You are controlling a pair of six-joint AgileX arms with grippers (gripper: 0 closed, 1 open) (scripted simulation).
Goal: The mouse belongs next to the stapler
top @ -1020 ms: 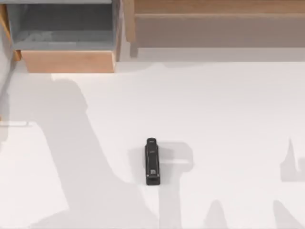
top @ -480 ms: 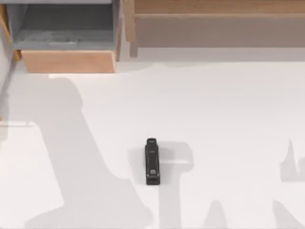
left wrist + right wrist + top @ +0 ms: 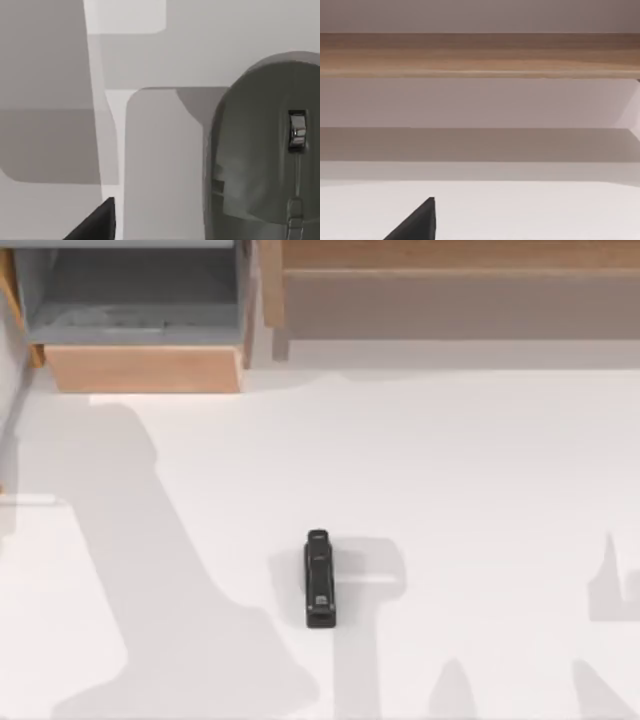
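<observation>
The stapler [image 3: 319, 578], a narrow black bar with a small pale mark near its near end, lies lengthwise at the middle of the white table [image 3: 480, 490]. In the left wrist view the mouse [image 3: 265, 150] is close up: a rounded grey-olive body with a silver scroll wheel, resting on a pale surface with its shadow beside it. A black part of my left gripper [image 3: 95, 222] shows a little apart from the mouse. A black part of my right gripper [image 3: 415, 222] hangs over bare table, facing a wooden ledge.
A grey open box with a wooden front [image 3: 140, 368] stands at the back left. A long wooden shelf [image 3: 450, 295] runs along the back, seen as a wooden band [image 3: 480, 55] in the right wrist view. Arm shadows fall on the table's left and front right.
In the top view the large arm shadow on the left has slid further left. The stapler has not moved.
</observation>
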